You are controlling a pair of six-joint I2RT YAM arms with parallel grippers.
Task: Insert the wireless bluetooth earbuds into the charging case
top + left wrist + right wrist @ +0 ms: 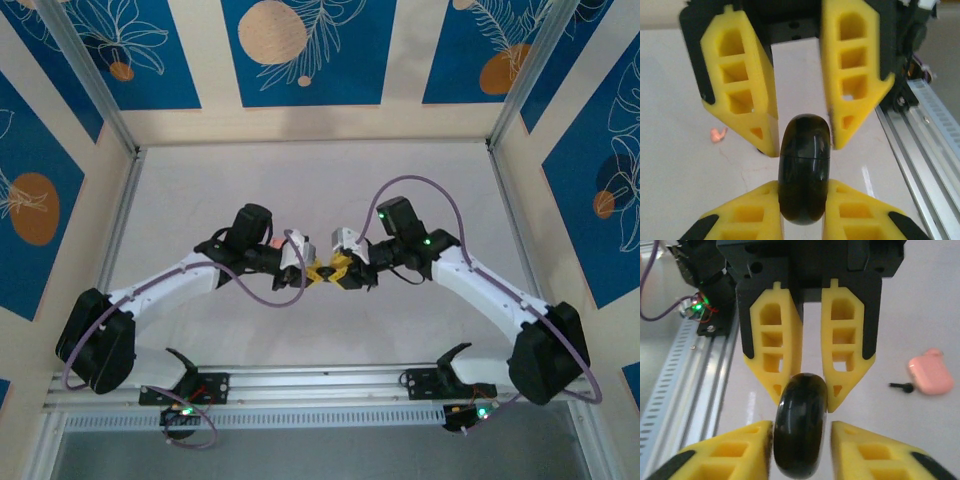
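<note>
The disc [804,167] sits nearest, clamped by my left pincer [802,184] alone, my right pincer [801,147] open around it. White table [300,180], blue patterned walls [300,50]. Left wrist view: pink earbud [717,134] lies apart, leftward. Right wrist view: dark earbud [902,386] just beside the case [931,372], off right.

Soft even overhead light, faint shadows, slight table [747,405] glare, soft-focus right claw.
</note>
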